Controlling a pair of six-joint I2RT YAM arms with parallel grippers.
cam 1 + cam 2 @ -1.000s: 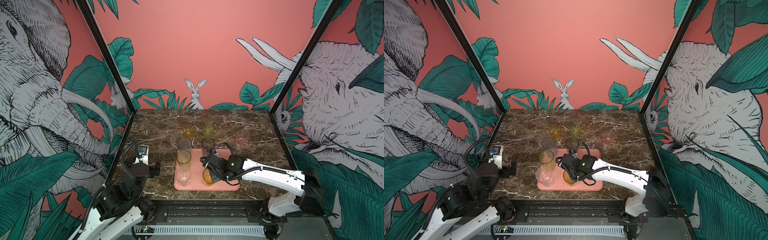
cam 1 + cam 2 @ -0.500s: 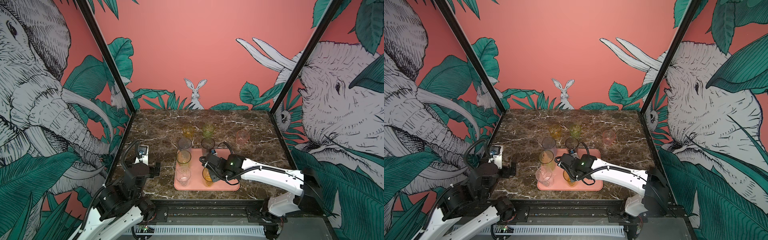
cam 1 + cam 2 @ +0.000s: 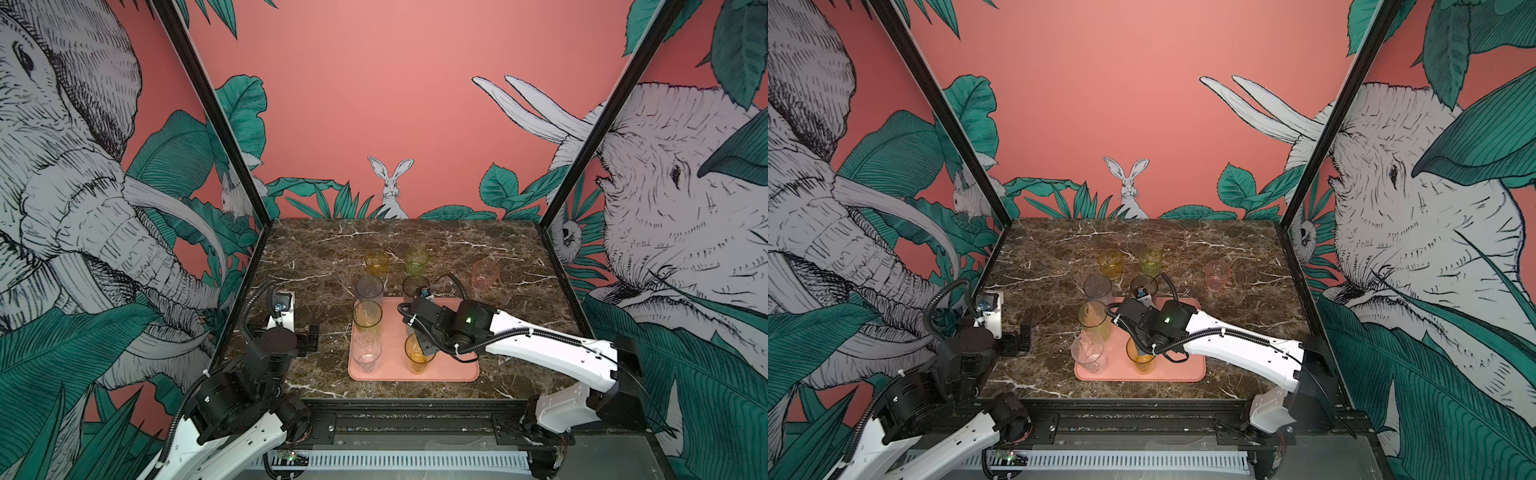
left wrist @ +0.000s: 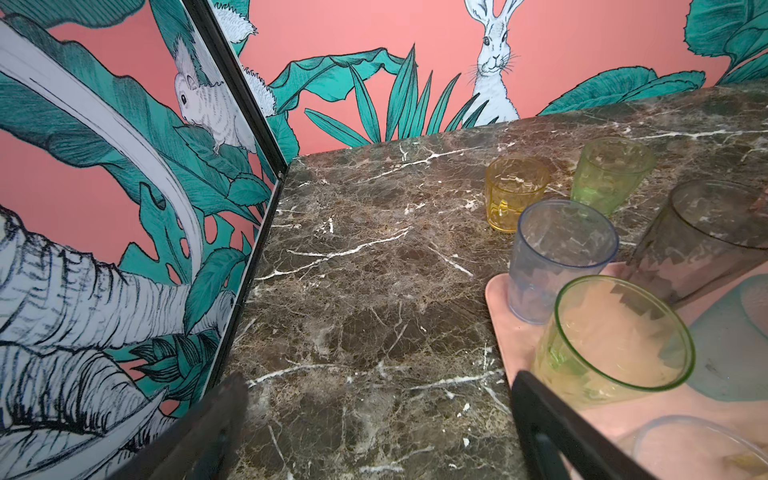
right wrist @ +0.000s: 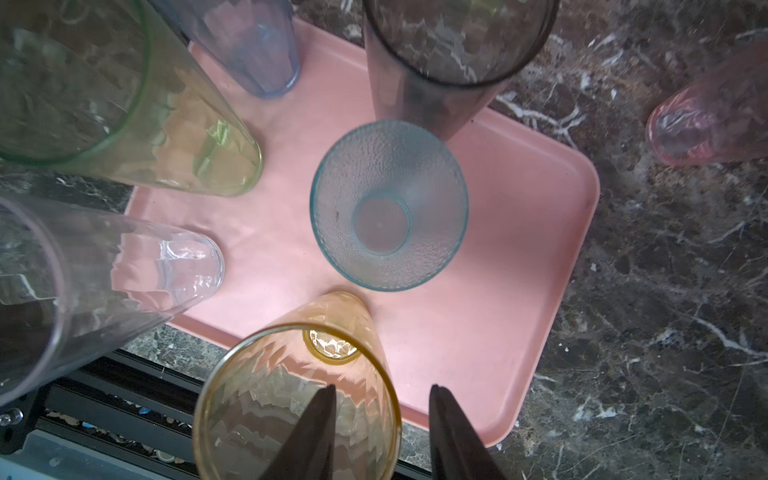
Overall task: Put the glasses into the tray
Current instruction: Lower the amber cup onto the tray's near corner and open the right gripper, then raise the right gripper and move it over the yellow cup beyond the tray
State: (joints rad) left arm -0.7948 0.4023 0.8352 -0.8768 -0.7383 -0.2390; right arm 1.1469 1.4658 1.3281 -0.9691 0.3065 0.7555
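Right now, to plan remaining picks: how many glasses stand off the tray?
3, all on the marble: yellow glass and green glass side by side beyond the tray, pink glass to their right. None looks hidden.

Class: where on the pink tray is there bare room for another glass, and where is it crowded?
Bare: the tray's right part, between frosted glass, tall amber glass and rim. Crowded: its left side, around the yellow-green glass.

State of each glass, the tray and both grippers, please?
Tray: holds six glasses.
Clear glass: upright, on tray.
Yellow-green glass: upright, on tray.
Grey glass: upright, on tray.
Dark glass: upright, on tray.
Frosted glass: upright, on tray.
Amber glass: upright, on tray.
Yellow glass: upright, off tray.
Green glass: upright, off tray.
Pink glass: upright, off tray.
Left gripper: open, empty.
Right gripper: open, above amber glass.
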